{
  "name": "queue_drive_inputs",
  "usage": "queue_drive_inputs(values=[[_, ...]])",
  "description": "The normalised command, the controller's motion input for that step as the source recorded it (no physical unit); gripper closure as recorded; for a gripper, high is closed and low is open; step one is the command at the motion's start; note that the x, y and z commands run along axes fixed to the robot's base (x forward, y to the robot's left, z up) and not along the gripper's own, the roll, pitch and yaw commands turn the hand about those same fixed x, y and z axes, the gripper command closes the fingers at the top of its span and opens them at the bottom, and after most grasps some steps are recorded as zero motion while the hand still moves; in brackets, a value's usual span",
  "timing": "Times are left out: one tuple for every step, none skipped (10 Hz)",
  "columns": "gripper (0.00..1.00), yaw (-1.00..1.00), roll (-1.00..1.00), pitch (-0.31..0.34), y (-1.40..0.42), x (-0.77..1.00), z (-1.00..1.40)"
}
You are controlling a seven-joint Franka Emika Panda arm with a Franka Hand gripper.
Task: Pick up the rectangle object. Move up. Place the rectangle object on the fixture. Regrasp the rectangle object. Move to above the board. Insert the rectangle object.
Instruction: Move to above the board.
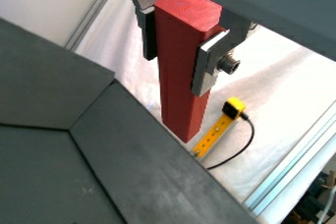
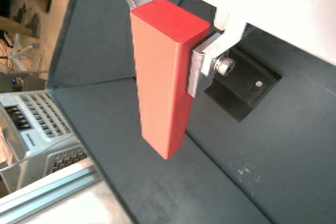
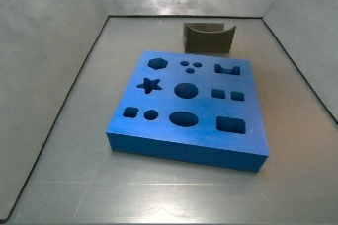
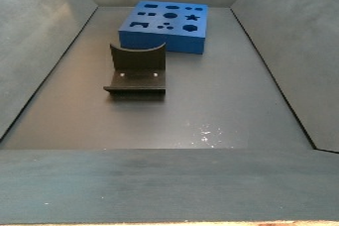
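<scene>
One block (image 1: 186, 63), red, hung clamped endwise in your gripper (image 1: 182, 43), its tip just showing in one side view. You were at move-up; next, lower it onto the fixture (image 3: 209, 37), upper centre.

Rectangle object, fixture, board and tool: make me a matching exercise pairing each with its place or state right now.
Things:
1. rectangle object
2. fixture
3. board
4. tool

Places or states:
A. blue slab lying flat, its cut-outs unfilled
B. shut on the red-orange bar, visible only in the wrist views
C. standing empty on the dark floor, apart from the blue slab
D. hanging upright between the silver fingers

Pairs: 1-D, 2-C, 3-A, 4-B
</scene>
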Motion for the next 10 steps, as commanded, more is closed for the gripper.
queue_drive_inputs(values=[[1.00, 0.02, 0.00, 0.104, 0.00, -0.08, 1.00], [1.00, 0.03, 0.00, 0.110, 0.00, -0.06, 0.97], [1.00, 0.05, -0.01, 0.115, -0.01, -0.02, 0.74], [1.00, 0.06, -0.01, 0.122, -0.02, 0.00, 0.58], [1.00, 0.07, -0.01, 0.123, -0.02, 0.01, 0.47], [1.00, 0.09, -0.02, 0.123, -0.03, 0.02, 0.26], [1.00, -0.11, -1.00, -0.005, -1.00, -0.45, -0.16], [1.00, -0.11, -1.00, -0.017, -1.00, -0.46, -0.18], [1.00, -0.11, -1.00, -0.022, -1.00, -0.47, -0.17], [1.00, -0.11, -1.00, -0.024, -1.00, -0.49, -0.20]])
